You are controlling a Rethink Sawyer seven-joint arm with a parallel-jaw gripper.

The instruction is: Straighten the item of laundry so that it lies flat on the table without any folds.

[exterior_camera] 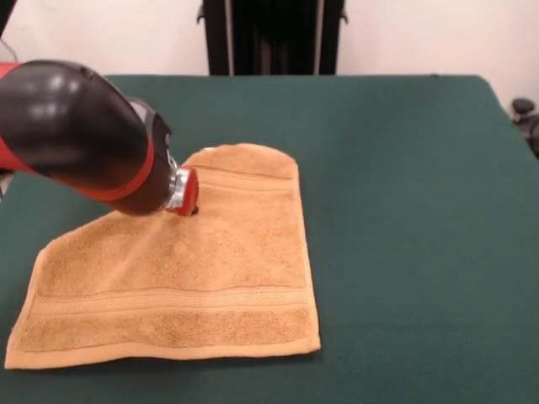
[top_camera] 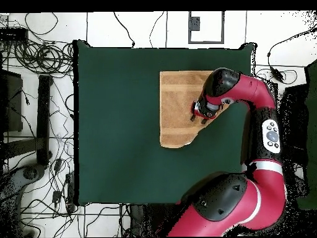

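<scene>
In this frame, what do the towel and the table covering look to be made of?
Towel: orange-tan terry cloth, probably cotton, with a looped, fuzzy pile and a flatter woven band near its hem. Table: covered in plain dark green fabric, matte and smooth; felt or a similar cloth, hard to say which.

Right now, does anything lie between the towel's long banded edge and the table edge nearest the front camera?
Nothing: in the front view only bare green table shows below the towel.
</scene>
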